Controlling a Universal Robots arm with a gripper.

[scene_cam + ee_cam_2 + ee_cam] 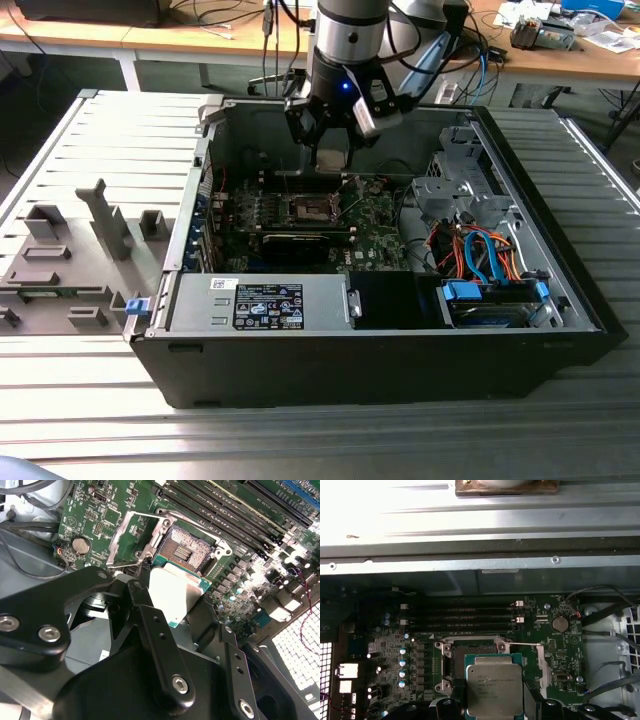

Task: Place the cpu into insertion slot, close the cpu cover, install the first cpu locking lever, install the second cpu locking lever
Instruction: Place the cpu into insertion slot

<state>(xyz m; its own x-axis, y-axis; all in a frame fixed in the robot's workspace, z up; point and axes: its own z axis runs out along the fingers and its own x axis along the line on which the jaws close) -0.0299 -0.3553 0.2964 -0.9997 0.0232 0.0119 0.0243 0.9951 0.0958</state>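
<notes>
1. Gripping the cpu [176,587] by two opposite edges, the gripper [172,602] has its jaws clamped on the chip. One black finger [150,625] sits on each side, and the silver top faces the second wrist cam w/ a green edge showing.
2. Exterior view: the gripper [332,150] hangs inside the open pc case [350,370], over the motherboard [380,225]. The cpu [330,160] is held clear of the board, apart from the insertion slot [310,208].
3. The insertion slot [186,555] is bare, a dark pin field inside a silver rim. In both wrist views the cpu overlaps the slot's near edge but isn't seated in it.
4. The cpu cover [131,532] is open, off to one side of the slot, towards the coin battery [81,545]. The first wrist view agrees: cover [542,665] next to the slot, battery [560,624] beyond it.
5. A thin metal rod [522,644] runs from the slot's corner to the cover. Can't tell if it's latched.
6. The memory slots [462,617] lie in a row just beside the insertion slot, on a side w/o the cover.
7. Exterior view, other items:
   - A long black card [300,238] sits just beside the slot.
   - A power supply [260,300] sits at the case's front wall.
   - Blue and orange cables [480,250] lie twd the exterior view's right.
   - A grey fixture [60,260] sits outside the case on the exterior view's left, right next to it.
</notes>
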